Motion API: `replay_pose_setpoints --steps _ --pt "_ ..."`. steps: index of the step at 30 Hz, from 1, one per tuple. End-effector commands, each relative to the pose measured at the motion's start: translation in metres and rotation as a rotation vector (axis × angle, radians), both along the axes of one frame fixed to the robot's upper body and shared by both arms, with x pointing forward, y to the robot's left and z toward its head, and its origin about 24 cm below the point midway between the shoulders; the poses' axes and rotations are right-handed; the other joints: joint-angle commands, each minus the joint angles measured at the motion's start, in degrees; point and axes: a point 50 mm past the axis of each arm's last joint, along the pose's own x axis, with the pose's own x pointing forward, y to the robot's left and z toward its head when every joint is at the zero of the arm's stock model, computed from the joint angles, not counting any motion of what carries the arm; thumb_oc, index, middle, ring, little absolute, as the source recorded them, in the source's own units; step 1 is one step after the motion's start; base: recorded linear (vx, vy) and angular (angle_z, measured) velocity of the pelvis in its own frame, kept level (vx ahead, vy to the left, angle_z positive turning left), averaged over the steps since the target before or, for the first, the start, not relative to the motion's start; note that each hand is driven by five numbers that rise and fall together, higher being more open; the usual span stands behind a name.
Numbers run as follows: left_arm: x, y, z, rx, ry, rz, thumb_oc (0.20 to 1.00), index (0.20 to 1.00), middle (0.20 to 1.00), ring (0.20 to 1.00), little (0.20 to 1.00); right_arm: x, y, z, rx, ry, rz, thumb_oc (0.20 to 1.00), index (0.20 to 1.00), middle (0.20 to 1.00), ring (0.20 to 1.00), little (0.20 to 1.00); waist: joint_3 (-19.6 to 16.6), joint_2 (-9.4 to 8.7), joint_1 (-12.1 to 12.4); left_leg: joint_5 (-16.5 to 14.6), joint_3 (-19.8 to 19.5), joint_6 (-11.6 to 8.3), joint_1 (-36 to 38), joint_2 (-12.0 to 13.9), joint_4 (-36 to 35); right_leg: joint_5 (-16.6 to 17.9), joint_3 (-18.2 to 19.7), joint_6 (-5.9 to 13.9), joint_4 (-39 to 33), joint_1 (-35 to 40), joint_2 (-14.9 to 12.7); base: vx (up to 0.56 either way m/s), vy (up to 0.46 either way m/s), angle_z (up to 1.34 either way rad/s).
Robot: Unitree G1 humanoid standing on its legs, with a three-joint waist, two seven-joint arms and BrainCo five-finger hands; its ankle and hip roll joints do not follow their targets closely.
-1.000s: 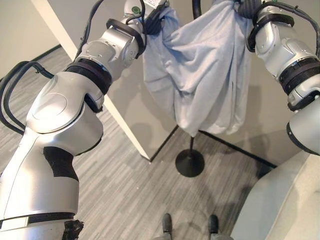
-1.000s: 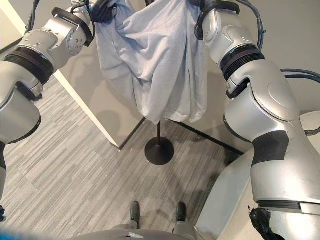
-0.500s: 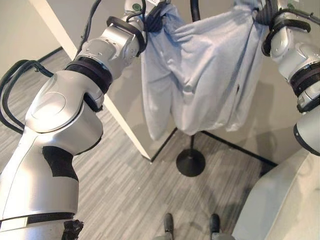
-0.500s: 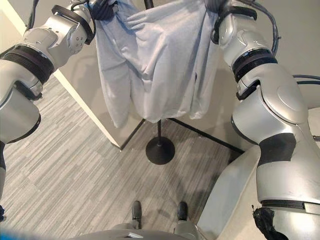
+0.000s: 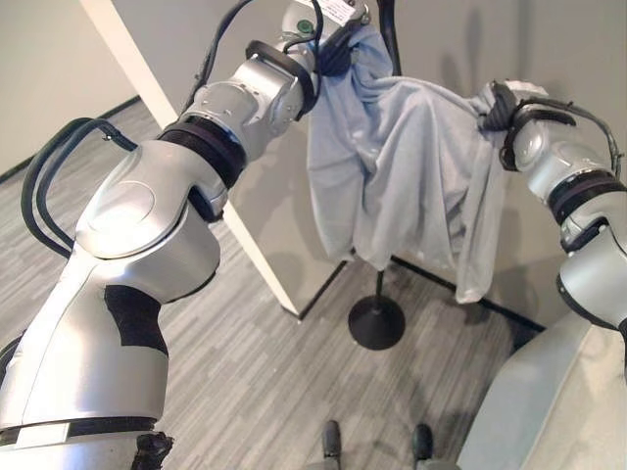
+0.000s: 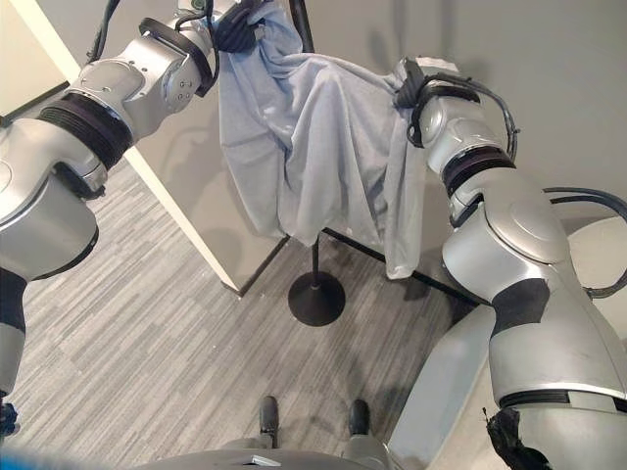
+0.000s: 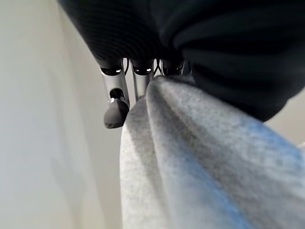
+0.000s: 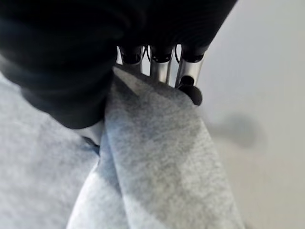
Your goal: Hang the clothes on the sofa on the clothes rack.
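At the left, the left robot hand (image 5: 338,51) is raised high beside the top of the clothes rack (image 5: 377,318), its fingers (image 7: 116,107) curled into a bunched corner of the grey garment (image 5: 411,176). Its own wrist view shows the cloth gathered under the dark cover and pinched there, so this robot hand is gripping the garment.

In the middle, the garment hangs spread between both arms, draped in front of the rack's thin black pole, with the round black base standing on the grey floor (image 5: 245,382) below it. The cloth sags in deep folds and its lower edges hang free, well above the floor. Whether any part is already caught on the rack's top I cannot tell, as that part is out of view above the picture.

At the right, the right robot hand (image 6: 409,86) sits lower than the left one and holds the other upper corner; its wrist view shows the fingers (image 8: 161,71) closed on a fold of the grey fabric. The pale sofa (image 5: 549,411) edge shows at the lower right.

The garment looks soft, light and limp, so it should follow the hands without resistance but slump wherever it is unsupported. The best hold seems to be the upper edge near the shoulders, with thick bunches gripped, since a thin pinch could slip.
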Motion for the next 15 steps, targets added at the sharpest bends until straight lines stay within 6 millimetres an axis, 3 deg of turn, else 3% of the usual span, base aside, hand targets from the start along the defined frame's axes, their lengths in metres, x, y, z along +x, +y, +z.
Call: replay_pose_setpoints --steps 1,4,7,8,14,15 --pt "-0.017 0.017 0.070 -0.149 -0.175 0.064 0.200 0.200 0.200 0.200 0.200 -0.006 0.001 0.062 -0.031 -0.138 -0.016 0.200 0.200 0.200 0.200 0.200 5.50 -1.63 1.11 -5.31 -0.75 -2.12 4.85 -0.63 0.21 -2.13 -0.46 4.29 -2.97 4.47 -1.66 0.00 0.000 0.00" --pt "-0.012 0.018 0.059 -0.163 -0.144 0.064 0.200 0.200 0.200 0.200 0.200 -0.002 0.009 0.046 -0.014 -0.100 0.016 0.200 0.200 0.200 0.200 0.200 5.83 -1.75 1.26 -5.20 -0.91 -2.05 4.70 -0.60 0.21 -2.14 -0.58 4.10 -2.97 4.44 -1.57 -0.03 -0.017 0.03" --pt "-0.003 0.023 0.035 -0.199 -0.082 0.073 0.200 0.200 0.200 0.200 0.200 0.001 0.021 0.022 0.026 -0.052 0.056 0.200 0.200 0.200 0.200 0.200 6.57 -2.05 1.46 -4.98 -1.03 -1.91 4.57 -0.44 0.21 -2.17 -0.61 3.80 -2.97 4.41 -1.40 -0.01 -0.008 0.01" --pt "-0.003 0.023 0.035 -0.199 -0.082 0.073 0.200 0.200 0.200 0.200 0.200 0.001 0.021 0.022 0.026 -0.052 0.056 0.200 0.200 0.200 0.200 0.200 6.57 -2.05 1.46 -4.98 -1.03 -1.91 4.57 -0.44 0.21 -2.17 -0.61 3.80 -2.97 4.41 -1.40 0.00 0.000 0.00" --pt "0.011 0.034 -0.012 -0.275 0.049 0.106 0.200 0.200 0.200 0.200 0.200 0.003 0.035 0.005 0.064 -0.045 0.095 0.200 0.200 0.200 0.200 0.200 7.57 -2.59 1.51 -4.72 -1.18 -1.82 4.32 -0.26 0.21 -2.15 -0.62 3.42 -2.97 4.26 -1.18 0.00 0.000 0.00" --pt "0.012 0.036 -0.019 -0.302 0.069 0.109 0.200 0.200 0.200 0.200 0.200 0.003 0.032 0.005 0.072 -0.068 0.088 0.749 0.749 0.749 0.749 0.749 7.79 -2.71 1.56 -4.62 -1.19 -1.83 4.33 -0.24 0.21 -2.19 -0.65 3.40 -2.97 4.28 -1.13 0.00 0.000 0.00"
